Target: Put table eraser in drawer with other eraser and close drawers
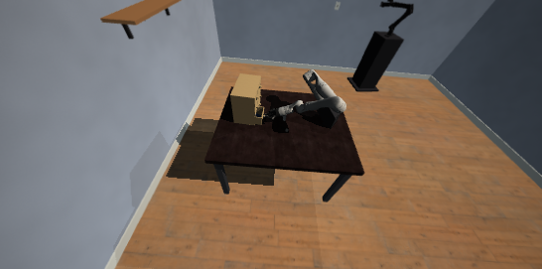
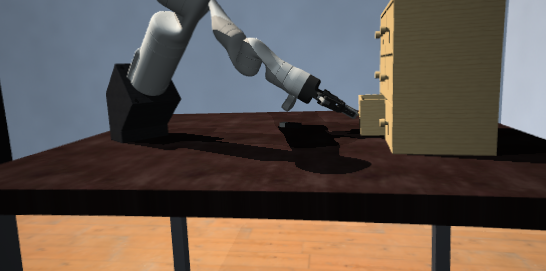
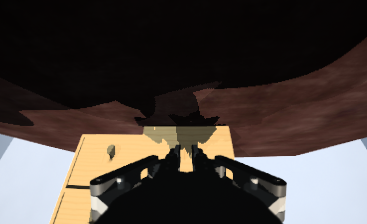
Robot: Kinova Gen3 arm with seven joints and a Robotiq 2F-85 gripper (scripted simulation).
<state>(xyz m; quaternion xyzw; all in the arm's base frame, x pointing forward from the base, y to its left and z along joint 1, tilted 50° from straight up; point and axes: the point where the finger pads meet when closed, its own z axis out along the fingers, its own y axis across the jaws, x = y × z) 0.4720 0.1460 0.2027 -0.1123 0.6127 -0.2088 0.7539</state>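
Dark red-brown table (image 1: 298,149) (image 2: 200,173) (image 3: 294,110), shadow thick under the wrist. Claw (image 1: 268,116) (image 2: 356,114) (image 3: 186,151) tilted down at the face of the chest (image 1: 245,104) (image 2: 445,73) (image 3: 91,165), its fingers drawn nearly together with a narrow gap between; the knob itself is hidden, but their place at the front of the pulled-out drawer (image 1: 263,113) (image 2: 371,117) (image 3: 211,145) suggests they have it by the knob. Just beyond the tips, the drawer stands part-way out, low in the chest, other fronts flush around it. Outward the other way, back towards the arm's base (image 1: 330,117) (image 2: 145,115) and off to the robot's left, a small pale thing lies on the table by the shadow: probably the loose eraser (image 1: 286,130) (image 2: 282,125), though it is too small and dim to be sure, and its long axis cannot be read. Drawer ahead, eraser behind and aside, so the coming move seems to be a release, a clean back-off, then a swing left to fetch it. Pulling much further first would risk a droop; contents of the drawer not readable from here.
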